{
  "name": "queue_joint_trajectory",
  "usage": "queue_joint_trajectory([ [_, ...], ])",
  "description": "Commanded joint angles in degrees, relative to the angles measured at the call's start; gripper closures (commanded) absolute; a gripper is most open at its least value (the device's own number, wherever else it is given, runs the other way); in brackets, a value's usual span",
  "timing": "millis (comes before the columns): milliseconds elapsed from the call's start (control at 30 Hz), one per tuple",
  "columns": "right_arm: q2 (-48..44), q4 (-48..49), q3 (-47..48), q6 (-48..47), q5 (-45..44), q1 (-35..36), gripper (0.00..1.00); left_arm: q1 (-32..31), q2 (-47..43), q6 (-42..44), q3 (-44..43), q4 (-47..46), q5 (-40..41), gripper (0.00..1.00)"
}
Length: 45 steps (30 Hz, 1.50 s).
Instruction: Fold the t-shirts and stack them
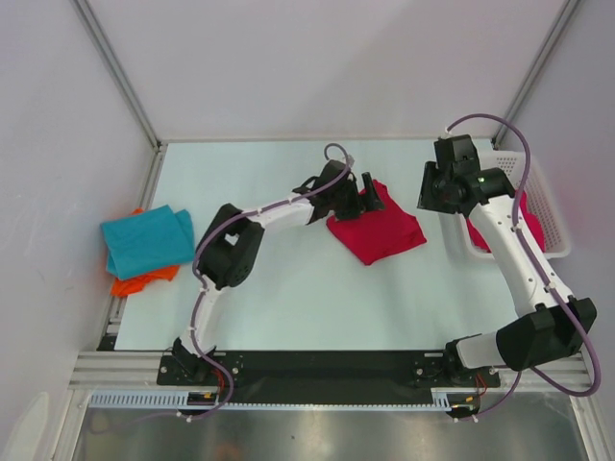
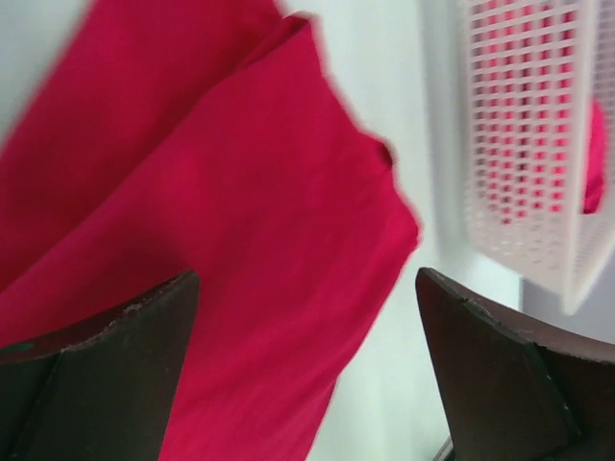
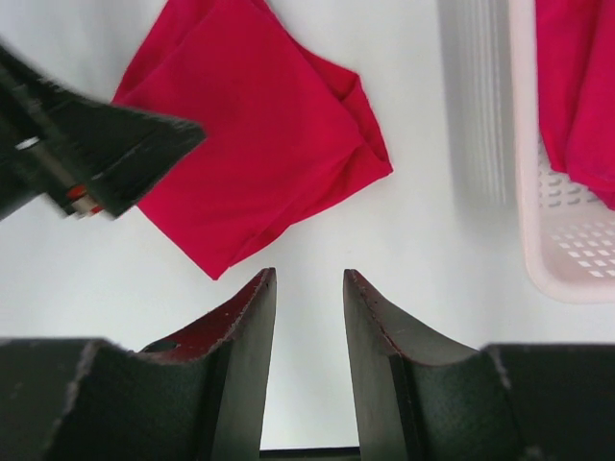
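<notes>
- A folded crimson red cloth t-shirt (image 1: 377,229) lies flat near the middle of the pale tabletop (image 1: 288,307), a little toward the far side, its corners turned diamond-wise to the table edges.
- The left gripper (image 2: 307,277) hangs over that shirt's left edge with its two dark fingers spread wide. It is released, with nothing between the fingers but the red cloth below. Whether the tips touch the fabric I cannot tell.
- In the left wrist view the red shirt fills most of the frame and shows a layered fold edge running up toward its top corner.
- The right gripper (image 3: 307,277) hovers to the right of the same shirt, between it and the basket. Its fingers stand a narrow gap apart, with bare table showing through the gap, so it grasps nothing.
- A white plastic mesh basket (image 1: 550,216) sits at the table's right side, behind the right arm.
- Another crimson red shirt (image 3: 577,86) lies bunched inside the basket.
- At the far left of the table, well apart from both grippers, a folded teal t-shirt (image 1: 146,238) rests on top of an orange t-shirt (image 1: 144,281). The orange one peeks out along the near edge and the back corner.
</notes>
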<state>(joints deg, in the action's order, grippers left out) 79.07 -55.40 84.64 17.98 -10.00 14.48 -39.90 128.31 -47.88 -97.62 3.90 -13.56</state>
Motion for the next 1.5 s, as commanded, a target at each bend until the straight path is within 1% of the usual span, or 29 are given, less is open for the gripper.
queue_joint_trajectory([
  [0, -0.32, 4.15, -4.21, 1.53, 3.31, -0.16, 0.60, 2.19, -21.45, 7.78, 10.24, -0.66, 8.36, 0.00],
  [33, 0.29, 4.59, -4.57, 1.88, 4.10, -0.15, 0.60, 1.85, -25.26, 10.32, 14.70, 1.70, 12.90, 0.00],
  [67, 0.56, 5.20, -4.92, 2.06, 5.42, 0.02, 0.61, 1.50, -29.22, 14.35, 17.70, 2.07, 16.86, 0.00],
  [100, 0.74, 5.56, -5.27, 2.24, 5.60, 0.28, 0.61, 1.40, -37.18, 15.09, 21.21, 1.38, 19.51, 0.00],
  [133, 0.91, 6.08, -5.62, 2.32, 5.52, 0.46, 0.61, 2.10, -40.30, 14.49, 29.08, -1.24, 21.89, 0.00],
  [167, 1.44, 6.52, -5.63, 2.24, 5.69, 0.64, 0.61, 3.15, -43.03, 9.61, 33.25, -3.35, 22.43, 0.00],
  [200, 1.70, 6.62, -5.45, 2.24, 5.69, 0.81, 0.61, 4.90, -44.54, 8.08, 37.03, -7.81, 17.22, 0.00],
  [233, 2.23, 6.79, -4.67, 2.24, 5.95, 0.99, 0.61, 9.62, -43.77, 5.89, 41.68, -15.77, 8.47, 0.00],
  [267, 2.75, 6.62, -4.23, 2.24, 5.96, 1.34, 0.61, 11.75, -42.02, -2.23, 42.68, -18.38, -4.50, 0.00],
  [300, 3.02, 6.53, -3.87, 2.24, 5.87, 1.86, 0.61, 13.43, -39.65, -5.18, 42.52, -19.97, -10.98, 0.00],
  [333, 3.11, 6.53, -3.26, 2.24, 5.78, 2.22, 0.61, 14.31, -34.32, -6.34, 40.17, -19.90, -15.14, 0.00],
  [367, 3.20, 6.09, -2.99, 2.41, 5.69, 2.48, 0.61, 14.06, -32.53, -5.31, 39.10, -19.38, -19.35, 0.00],
  [400, 3.02, 5.74, -2.82, 2.41, 5.61, 2.66, 0.61, 13.62, -31.55, -5.12, 38.83, -18.67, -18.70, 0.00],
  [433, 2.76, 5.48, -2.99, 2.50, 5.26, 3.27, 0.61, 12.40, -32.33, -5.29, 41.09, -19.80, -17.13, 0.00],
  [467, 1.89, 5.13, -3.25, 2.50, 5.08, 3.53, 0.61, 11.61, -33.47, -5.56, 43.02, -21.46, -11.80, 0.00],
  [500, 1.36, 4.95, -3.52, 2.59, 4.73, 3.54, 0.61, 10.99, -34.43, -5.99, 44.87, -23.22, -9.58, 0.00],
  [567, -0.05, 4.77, -4.65, 2.50, 4.02, 3.54, 0.61, 10.02, -35.67, -10.81, 50.67, -30.94, -7.10, 0.00],
  [600, -1.10, 4.68, -5.01, 2.50, 3.67, 3.54, 0.61, 10.10, -35.33, -13.97, 52.69, -39.59, -7.61, 0.00],
  [633, -1.46, 4.51, -5.19, 2.50, 3.32, 3.45, 0.61, 10.37, -34.37, -20.44, 56.19, -44.46, -8.49, 0.00],
  [667, -1.63, 4.42, -5.27, 2.41, 3.32, 3.45, 0.61, 10.63, -32.01, -23.55, 57.45, -49.12, -9.63, 0.00],
  [700, -1.90, 4.25, -5.19, 2.33, 3.49, 3.54, 0.61, 10.72, -31.03, -25.93, 58.50, -56.56, -10.68, 0.00],
  [733, -1.99, 3.98, -5.19, 2.24, 3.67, 3.54, 0.61, 10.37, -30.76, -27.69, 59.47, -58.03, -10.52, 0.00],
  [767, -2.16, 4.07, -5.19, 2.24, 3.85, 3.54, 0.61, 10.02, -31.01, -27.62, 59.83, -57.69, -9.56, 0.00],
  [867, -2.51, 3.98, -5.45, 1.97, 4.11, 3.62, 0.61, 9.05, -33.12, -27.71, 61.06, -52.78, -5.52, 0.00],
  [967, -2.51, 3.98, -5.80, 1.80, 4.20, 3.63, 0.61, 7.91, -34.44, -30.25, 62.12, -49.44, -2.09, 0.00],
  [1100, -2.69, 3.89, -5.98, 1.62, 4.72, 3.71, 0.61, 3.97, -36.02, -31.31, 61.15, -38.92, 2.92, 0.00],
  [1133, -2.69, 3.72, -6.07, 1.62, 4.99, 3.63, 0.61, 3.26, -36.37, -31.75, 60.80, -37.75, 3.71, 0.00],
  [1300, -4.44, 3.19, -6.07, 1.27, 5.87, 3.63, 0.61, -0.43, -35.50, -33.33, 60.10, -33.27, 8.02, 0.00],
  [1467, -5.59, 2.22, -5.28, 0.48, 6.31, 3.63, 0.61, -1.67, -29.97, -36.32, 56.41, -33.52, 8.73, 0.00],
])
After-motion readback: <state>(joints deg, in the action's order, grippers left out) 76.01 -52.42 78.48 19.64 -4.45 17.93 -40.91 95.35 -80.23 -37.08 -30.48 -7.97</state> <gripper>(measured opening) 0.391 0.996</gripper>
